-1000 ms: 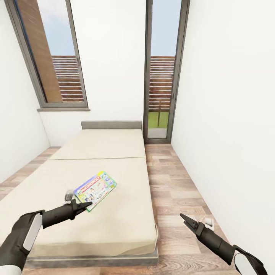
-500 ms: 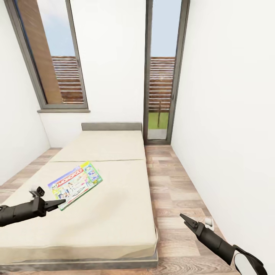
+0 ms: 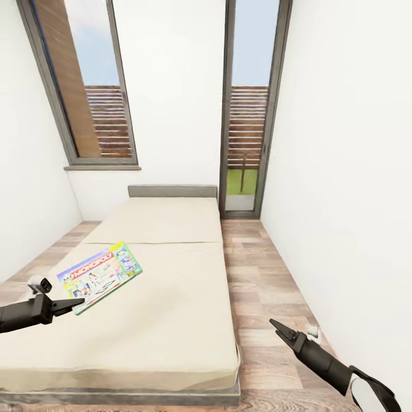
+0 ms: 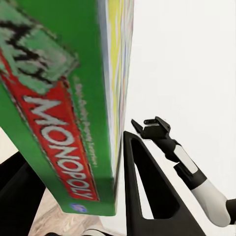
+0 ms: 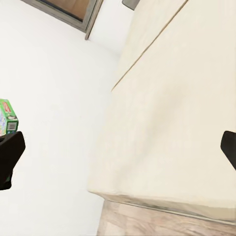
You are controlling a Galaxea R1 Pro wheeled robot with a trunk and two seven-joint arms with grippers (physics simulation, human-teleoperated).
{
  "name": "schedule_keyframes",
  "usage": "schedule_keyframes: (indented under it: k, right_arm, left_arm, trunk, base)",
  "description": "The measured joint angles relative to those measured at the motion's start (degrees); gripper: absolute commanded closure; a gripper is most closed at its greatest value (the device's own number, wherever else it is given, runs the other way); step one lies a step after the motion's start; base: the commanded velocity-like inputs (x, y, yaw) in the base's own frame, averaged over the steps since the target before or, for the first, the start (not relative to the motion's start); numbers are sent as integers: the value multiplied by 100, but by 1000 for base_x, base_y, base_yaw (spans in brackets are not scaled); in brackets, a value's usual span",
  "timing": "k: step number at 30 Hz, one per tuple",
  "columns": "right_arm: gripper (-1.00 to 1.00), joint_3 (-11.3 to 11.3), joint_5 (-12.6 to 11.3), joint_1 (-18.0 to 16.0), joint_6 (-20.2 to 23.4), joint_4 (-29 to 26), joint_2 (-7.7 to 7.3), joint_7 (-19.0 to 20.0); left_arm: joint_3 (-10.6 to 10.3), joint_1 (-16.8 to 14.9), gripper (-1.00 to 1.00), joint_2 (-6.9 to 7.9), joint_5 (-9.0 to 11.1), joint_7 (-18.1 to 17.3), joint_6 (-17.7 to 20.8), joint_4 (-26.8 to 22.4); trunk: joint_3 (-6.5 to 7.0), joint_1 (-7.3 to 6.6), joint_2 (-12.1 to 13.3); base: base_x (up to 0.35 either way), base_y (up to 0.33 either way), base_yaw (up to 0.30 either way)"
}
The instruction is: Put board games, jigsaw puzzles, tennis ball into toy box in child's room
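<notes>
While the robot faces the bed, these lines go from largest to smallest:
bed (image 3: 166, 297): beige mattress, grey headboard at 12 o'clock; bare but for the box above its 9 o'clock edge
Monopoly board game (image 3: 100, 276): lifted, tilted; stiff, light, probably slick; a corner pinch lets it swing, so grip deeper along an edge
left gripper (image 3: 73, 302): pinching the box's near corner
right gripper (image 3: 277, 328): at 5 o'clock over the floor; holding nothing, spread wide in its wrist view

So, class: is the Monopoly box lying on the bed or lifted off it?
Lifted: the left hand grips the Monopoly box by its edge, tilted above the bed; the left wrist view shows it between the fingers.
</notes>
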Motion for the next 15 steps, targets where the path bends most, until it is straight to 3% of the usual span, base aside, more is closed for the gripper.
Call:
schedule_keyframes:
  k: [6, 15]
  right_arm:
    - [-100, 4, -7, 0, 0, -33, -43, 5]
    - [-100, 5, -6, 0, 27, -115, -56, 1]
  left_arm:
    - [0, 2, 100, 3, -1, 0, -4, 6]
    - [-1, 4, 100, 5, -6, 0, -4, 7]
  trunk:
    - [108, -131, 241]
    - [269, -330, 602]
  base:
    - [-169, 0, 281]
    - [-24, 0, 289]
